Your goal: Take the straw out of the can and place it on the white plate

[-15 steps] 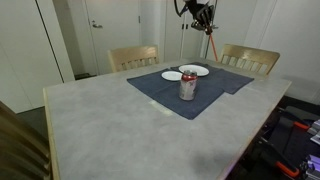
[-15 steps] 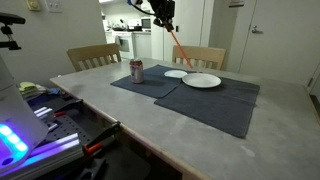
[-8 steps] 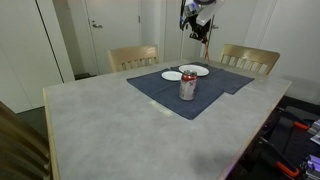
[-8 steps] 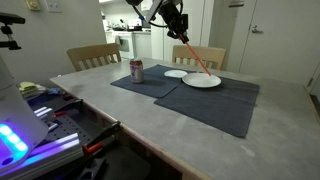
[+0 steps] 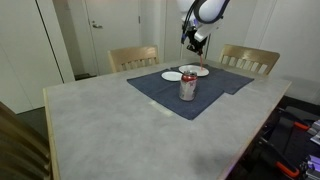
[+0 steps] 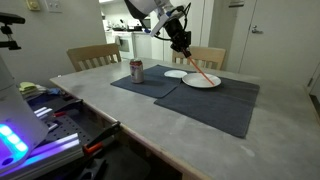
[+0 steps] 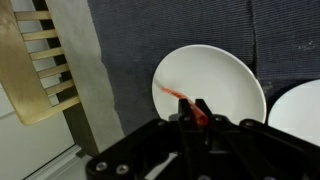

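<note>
**Straw** [image 6: 198,66]: thin, red-orange, clear of the can [image 6: 137,71]. The end effector [image 6: 184,44] is closed on its upper end and holds it aslant. Its lower end slopes down toward the white plate [image 6: 197,82], and whether it touches the plate cannot be told. In the wrist view a short red length [image 7: 183,97] shows over the plate's bare face [image 7: 225,75], just ahead of the end effector [image 7: 200,112].

**Can**: upright on the dark placemat [image 6: 215,105], well apart from the plate, with no straw in it.

**Second plate** [image 6: 175,73]: smaller and white, just beside the first.

**Step in hand, as judged**: lowering and release. Removal from the can is done.

**Hazards listed**
- Roll-off: the straw is round and light. If let go while steeply tilted, its upper end would likely fall sideways and carry it over the rim onto the placemat or the worktop [image 6: 120,110].
- Overhang: the straw looks long against the plate. Laid off-centre, it may tip off the rim.
- Wrong dish: the two white plates are close together, so a small sideways drift could land the straw across both of them or on the smaller one.
- Pressing down: if the tip bears on the plate, further descent could bend the straw or push the plate along
- Sticking: the straw may cling to a pad when the jaws part and be flicked away
</note>
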